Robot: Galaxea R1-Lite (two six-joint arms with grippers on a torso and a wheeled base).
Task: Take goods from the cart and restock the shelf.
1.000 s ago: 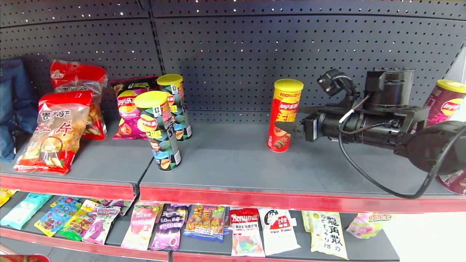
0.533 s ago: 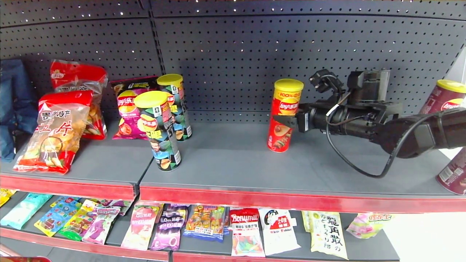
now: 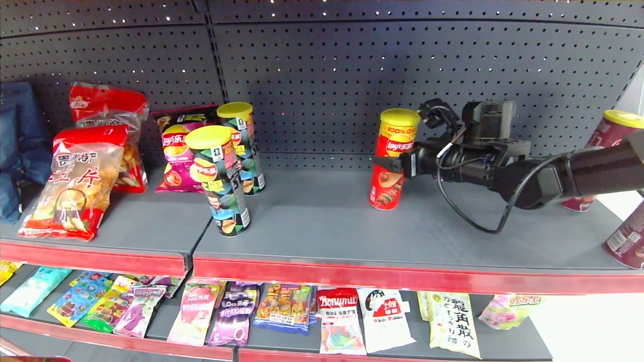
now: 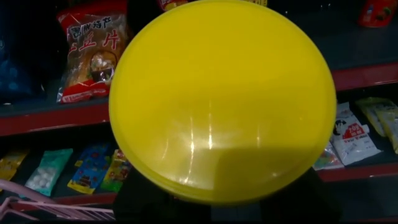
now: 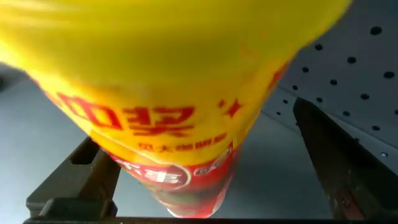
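While gripper (image 3: 389, 163) flanks 1 can (image 3: 386, 192), 2 purple cans (image 3: 614, 131)

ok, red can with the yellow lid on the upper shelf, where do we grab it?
Mid-body of the red can, pinched across its round wall, coming level from the robot's right as the right gripper sits. It stands upright, straight-sided, with pegboard close behind.

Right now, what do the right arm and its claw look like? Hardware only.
Right arm: a glossy black rounded forearm tube leading into a matte black cylindrical wrist. A boxy dark camera module is mounted on the wrist. A loose black cable loops below it, with a small white tag near its upper end. Right claw: two flat, dark, tapering fingers.
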